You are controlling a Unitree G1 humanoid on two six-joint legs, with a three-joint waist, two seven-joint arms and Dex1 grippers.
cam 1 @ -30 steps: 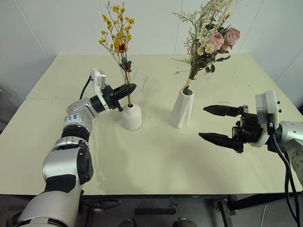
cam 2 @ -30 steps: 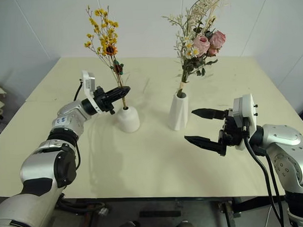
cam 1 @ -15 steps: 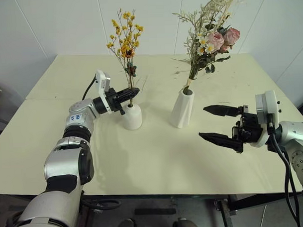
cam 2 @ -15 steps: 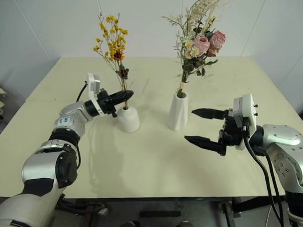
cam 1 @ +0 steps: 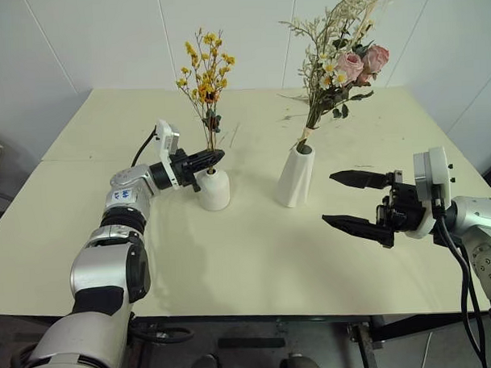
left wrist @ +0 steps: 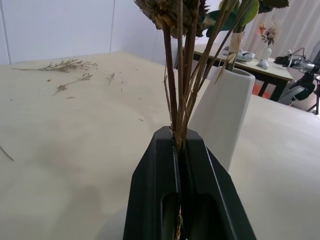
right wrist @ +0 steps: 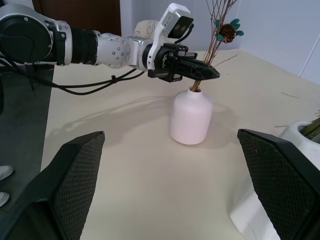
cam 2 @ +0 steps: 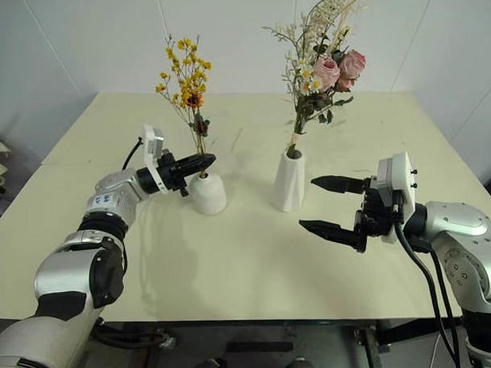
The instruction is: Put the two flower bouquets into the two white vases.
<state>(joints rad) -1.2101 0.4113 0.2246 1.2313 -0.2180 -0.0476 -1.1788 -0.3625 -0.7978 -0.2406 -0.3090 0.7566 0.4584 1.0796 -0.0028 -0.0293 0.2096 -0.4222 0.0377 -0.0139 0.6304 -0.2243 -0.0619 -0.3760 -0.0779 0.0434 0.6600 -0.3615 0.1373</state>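
Observation:
The small yellow-orange bouquet stands nearly upright, and its thin stems reach down into the top hole of the short rounded vase. My left gripper is shut on those stems just above the hole, coming in level from the left. The larger bouquet with pink roses and daisies stands in the tall tapered vase, right of the short one. My right gripper hovers open over the table to the right of the tall vase, pointing left, with nothing between its fingers.
Loose dried twig scraps lie on the cream table behind the vases. A seam crosses the tabletop at the left. White walls stand close behind the table's far edge.
My left gripper has sunk a little toward the short vase. The yellow bouquet has swung from leaning left to nearly upright. The right arm has not moved.

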